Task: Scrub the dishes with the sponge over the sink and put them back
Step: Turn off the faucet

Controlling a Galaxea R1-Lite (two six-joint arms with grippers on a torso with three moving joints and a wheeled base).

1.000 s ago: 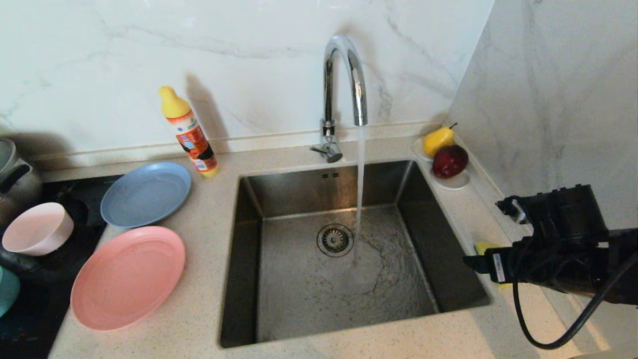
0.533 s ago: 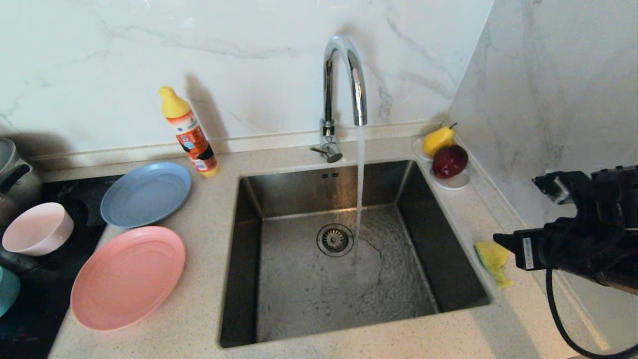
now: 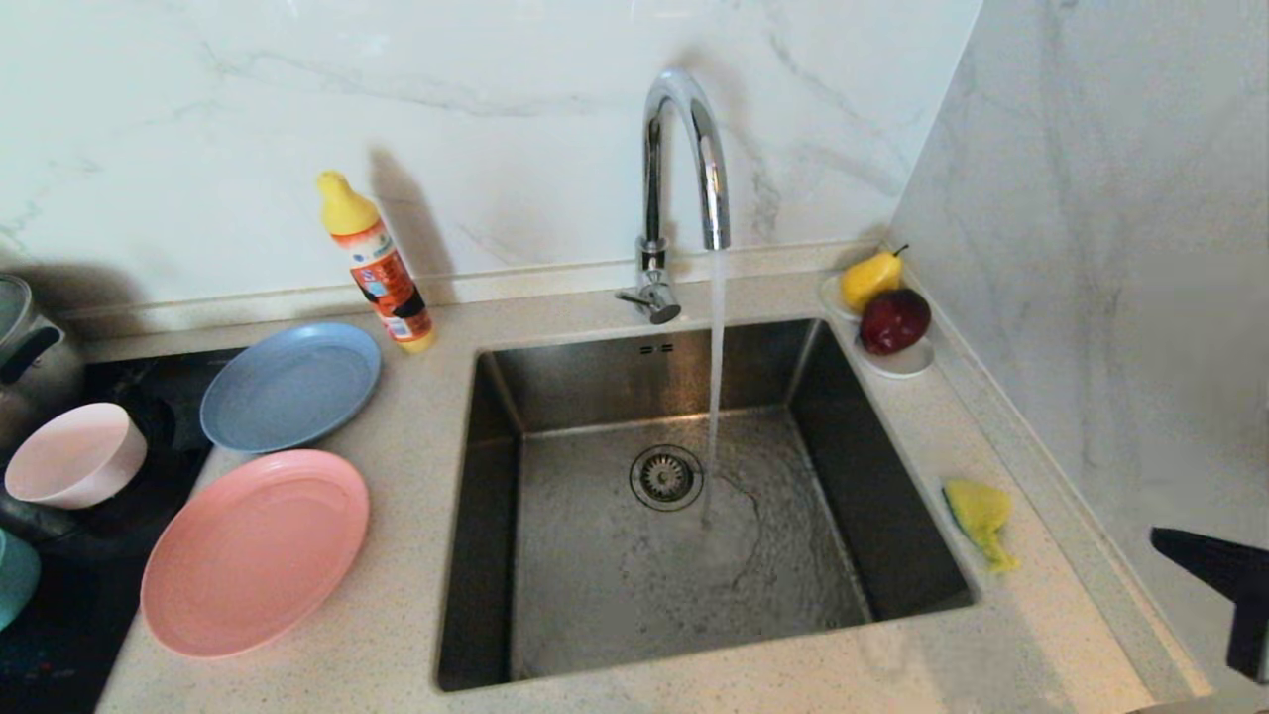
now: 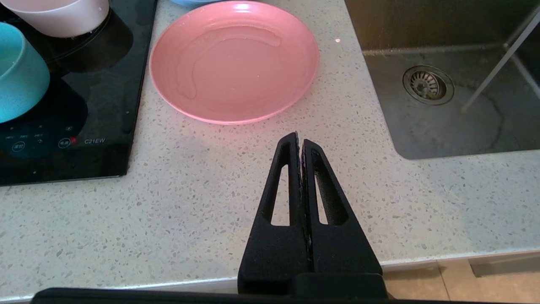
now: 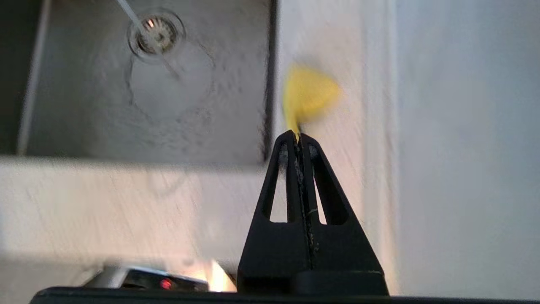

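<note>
Stage: all four dishes sit left of the sink (image 3: 496, 516) and the sponge lies loose, so the scrubbing looks finished; judged a retreat-to-rest step.
Sponge (image 3: 980, 516): on the counter (image 3: 416, 426), lower right of head view, just beside the sink's right rim, crumpled; blurred yellow in right wrist view (image 5: 308, 95).
Right hand (image 5: 298, 137): fingers pressed together, holding nothing; only a dark corner shows at far lower right of head view.
Left hand (image 4: 298, 141): fingers together, empty, over bare counter near the pink plate (image 4: 234, 59).
Plates: pink (image 3: 256, 550) lower left, blue (image 3: 290, 385) above it.
Bowls: pale pink (image 3: 74, 454), teal (image 3: 15, 585), far left on the black hob.
Tap (image 3: 684, 159): water running into sink.
Doing it well: pull the right arm clear without brushing sponge or wall; tap likely needs shutting.
</note>
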